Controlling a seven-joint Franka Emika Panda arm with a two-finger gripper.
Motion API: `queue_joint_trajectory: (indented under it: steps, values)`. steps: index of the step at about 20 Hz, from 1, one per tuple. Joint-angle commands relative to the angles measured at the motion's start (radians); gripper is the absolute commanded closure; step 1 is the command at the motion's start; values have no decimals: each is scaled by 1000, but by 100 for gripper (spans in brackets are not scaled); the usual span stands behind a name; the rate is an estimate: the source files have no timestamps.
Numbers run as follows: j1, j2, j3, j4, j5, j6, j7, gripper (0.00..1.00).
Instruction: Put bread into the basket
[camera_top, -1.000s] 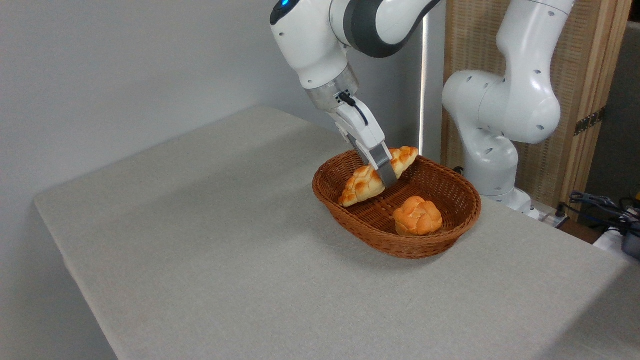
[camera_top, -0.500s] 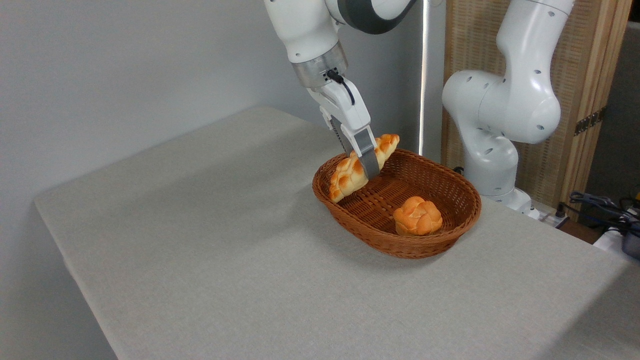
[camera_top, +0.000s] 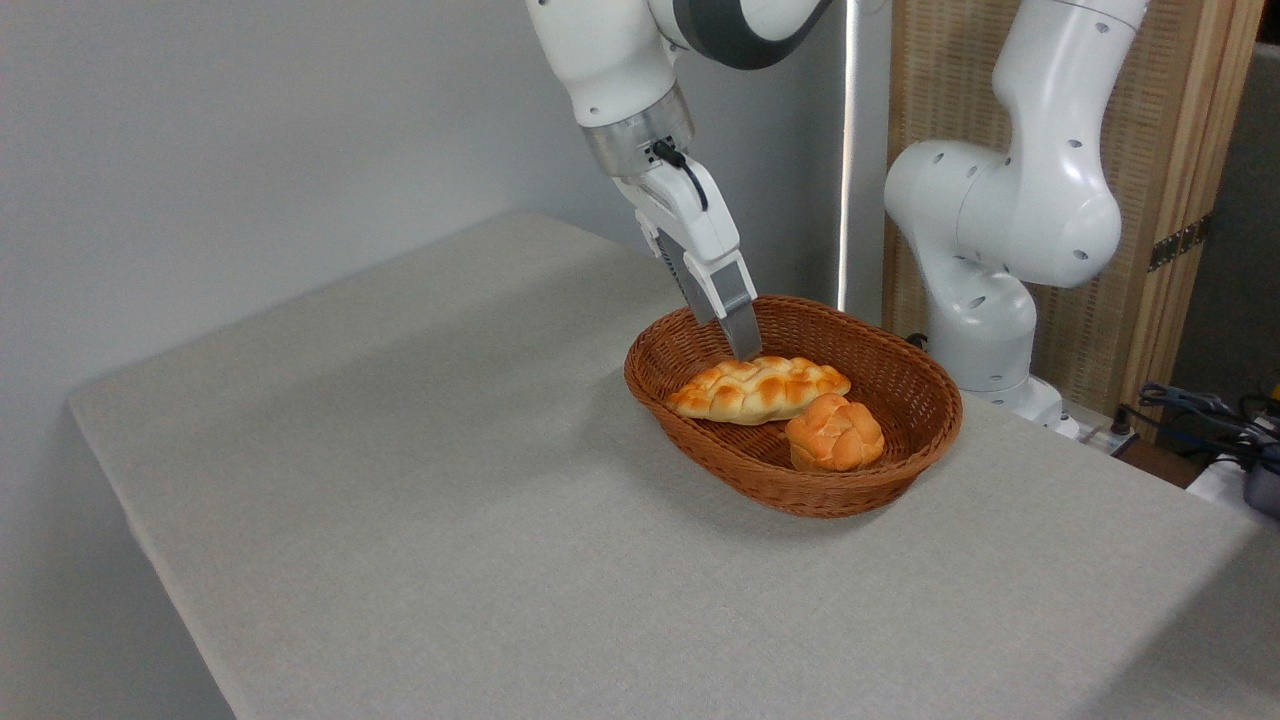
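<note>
You see the bread (camera_top: 758, 389) lying flat inside the basket (camera_top: 860, 492), in its left half, with one pointed end near the left rim. The right end of the loaf touches, or almost touches, the small round bun (camera_top: 835, 432), which sits toward the front right of the basket. The gripper (camera_top: 742, 347) hangs just above the back edge of the loaf and holds nothing. From this side view only one finger (camera_top: 740, 325) shows clearly, so you cannot tell how far the jaws stand apart. The basket rests on the grey table (camera_top: 420, 480), near its far right edge. Behind the basket, the white arm base (camera_top: 985, 330) stands upright.
</note>
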Motion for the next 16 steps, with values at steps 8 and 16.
queue_joint_trajectory:
  steps: [8, 16]
  values:
    - [-15, 278, 162, 520, -15, 0, -8, 0]
    - [58, 426, 205, 762, -18, -1, -12, 0]
